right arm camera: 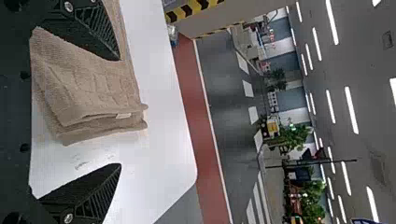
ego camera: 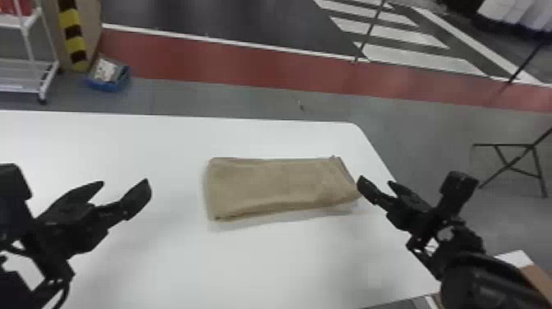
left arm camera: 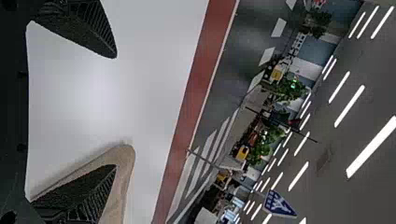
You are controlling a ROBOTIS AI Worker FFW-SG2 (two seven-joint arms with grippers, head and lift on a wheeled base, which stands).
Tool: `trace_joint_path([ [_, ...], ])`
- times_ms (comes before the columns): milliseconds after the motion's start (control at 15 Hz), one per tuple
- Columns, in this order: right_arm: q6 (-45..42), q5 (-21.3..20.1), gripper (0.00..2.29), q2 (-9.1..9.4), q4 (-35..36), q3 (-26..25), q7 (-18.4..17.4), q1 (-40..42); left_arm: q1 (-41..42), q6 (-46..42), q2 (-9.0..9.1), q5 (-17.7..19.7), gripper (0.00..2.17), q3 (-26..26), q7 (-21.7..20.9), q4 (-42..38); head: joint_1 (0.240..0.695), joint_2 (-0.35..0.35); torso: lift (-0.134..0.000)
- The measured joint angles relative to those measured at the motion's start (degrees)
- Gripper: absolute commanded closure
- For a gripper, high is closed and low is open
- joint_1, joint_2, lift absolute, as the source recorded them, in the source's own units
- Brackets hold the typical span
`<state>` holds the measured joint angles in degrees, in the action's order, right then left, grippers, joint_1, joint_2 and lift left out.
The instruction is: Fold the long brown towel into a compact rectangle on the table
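Observation:
The brown towel [ego camera: 279, 185] lies on the white table as a flat folded strip, its long side running left to right. To its left, apart from it, my left gripper [ego camera: 123, 187] stands open with nothing between its fingers. Just past the towel's right end is my right gripper [ego camera: 376, 185], also open. In the left wrist view the towel [left arm camera: 122, 186] shows behind one finger of my left gripper [left arm camera: 116, 112]. In the right wrist view the towel's layered end [right arm camera: 93, 88] lies beyond the spread fingers of my right gripper [right arm camera: 120, 112].
The white table [ego camera: 164, 139] has its far edge beyond the towel and its right edge near my right gripper. On the floor behind stand a white rack [ego camera: 49, 78] and a blue box [ego camera: 107, 76]; a dark folding stand [ego camera: 513, 164] is at the right.

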<state>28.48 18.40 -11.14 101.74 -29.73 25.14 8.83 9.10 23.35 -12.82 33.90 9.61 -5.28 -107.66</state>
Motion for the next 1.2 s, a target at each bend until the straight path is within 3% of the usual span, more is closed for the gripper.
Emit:
trace_joint_path([
  [133,-0.13,0.26,0.07,0.00,0.76,-2.21,2.84,2.94,-2.29,-2.58,0.87,-3.41,0.05,4.41,1.11,2.78,0.695,-0.350,-0.124],
  [267,-0.23,0.91,0.08,0.32,1.91,-4.59,4.59,5.66,-3.76,-8.04,1.77,-5.79,0.23,9.16,2.86,5.76,0.695,-0.350,-0.124],
  [600,-1.01,3.28,0.09,3.60,4.36,-9.88,8.42,9.85,-8.16,-12.46,5.84,-8.64,0.27,17.41,4.26,14.20,0.695,-0.350,-0.124],
  [800,-2.33,3.46,0.09,4.89,4.59,-10.48,8.99,10.73,-9.91,-12.48,7.92,-10.63,0.34,20.22,4.80,19.07,0.695,-0.350,-0.124],
  [1200,-3.55,3.34,0.09,5.25,4.37,-11.21,9.61,11.09,-11.26,-12.49,9.18,-12.16,0.34,22.86,6.13,22.32,0.695,-0.350,-0.124],
])
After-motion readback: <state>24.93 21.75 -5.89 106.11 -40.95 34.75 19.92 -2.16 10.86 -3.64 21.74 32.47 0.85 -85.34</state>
